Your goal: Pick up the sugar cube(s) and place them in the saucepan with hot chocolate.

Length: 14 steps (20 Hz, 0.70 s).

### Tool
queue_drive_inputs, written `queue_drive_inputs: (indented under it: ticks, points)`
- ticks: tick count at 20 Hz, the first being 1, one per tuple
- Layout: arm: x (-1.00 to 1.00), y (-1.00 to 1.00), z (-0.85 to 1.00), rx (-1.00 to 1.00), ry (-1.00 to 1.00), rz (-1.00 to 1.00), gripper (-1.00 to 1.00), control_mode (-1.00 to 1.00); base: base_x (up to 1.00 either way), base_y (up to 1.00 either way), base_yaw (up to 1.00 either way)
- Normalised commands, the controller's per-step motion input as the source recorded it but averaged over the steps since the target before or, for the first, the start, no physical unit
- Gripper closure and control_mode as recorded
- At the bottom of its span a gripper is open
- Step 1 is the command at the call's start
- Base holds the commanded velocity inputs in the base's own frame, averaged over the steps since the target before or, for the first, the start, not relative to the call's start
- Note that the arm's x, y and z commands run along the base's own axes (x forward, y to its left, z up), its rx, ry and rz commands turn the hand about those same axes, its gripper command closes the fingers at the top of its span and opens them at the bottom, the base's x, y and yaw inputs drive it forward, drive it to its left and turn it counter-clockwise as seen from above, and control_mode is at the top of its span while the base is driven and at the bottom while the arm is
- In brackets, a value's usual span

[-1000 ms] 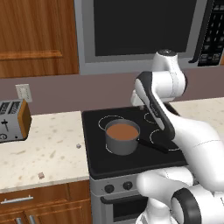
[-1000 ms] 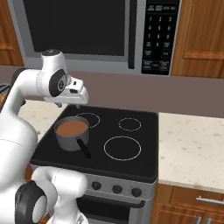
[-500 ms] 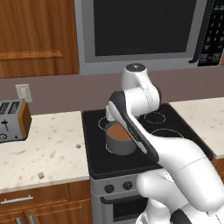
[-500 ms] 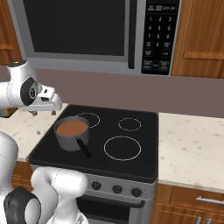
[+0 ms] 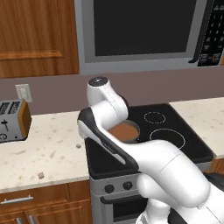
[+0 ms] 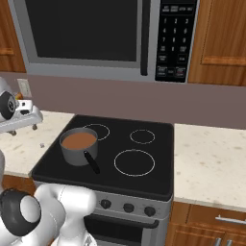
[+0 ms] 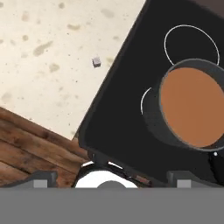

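Countertop (image 5: pixel 52 148): gripper (image 6: pixel 24 124) swung over, open.

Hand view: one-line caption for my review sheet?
Open gripper above black stovetop, small grey saucepan of brown liquid at right, tiny pale sugar cube on speckled counter.

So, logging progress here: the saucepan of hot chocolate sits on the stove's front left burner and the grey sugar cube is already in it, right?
Not quite. The saucepan is on the stove's front left burner, but the grey sugar cube lies on the countertop beside the stove, as the hand view shows.
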Motion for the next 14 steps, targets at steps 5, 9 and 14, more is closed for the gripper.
queue_drive_inputs:
  ticks: [5,9,14]
  points:
    - [0.07,0.82,-0.32,-0.09,0.17,0.35,-1.00,-1.00,0.00,0.00,0.00]
    - [0.05,0.14,-0.36,0.00,0.04,0.32,-1.00,-1.00,0.00,0.00,0.00]
    - [0.04,0.00,-0.51,0.00,0.00,0.29,-1.00,-1.00,0.00,0.00,0.00]
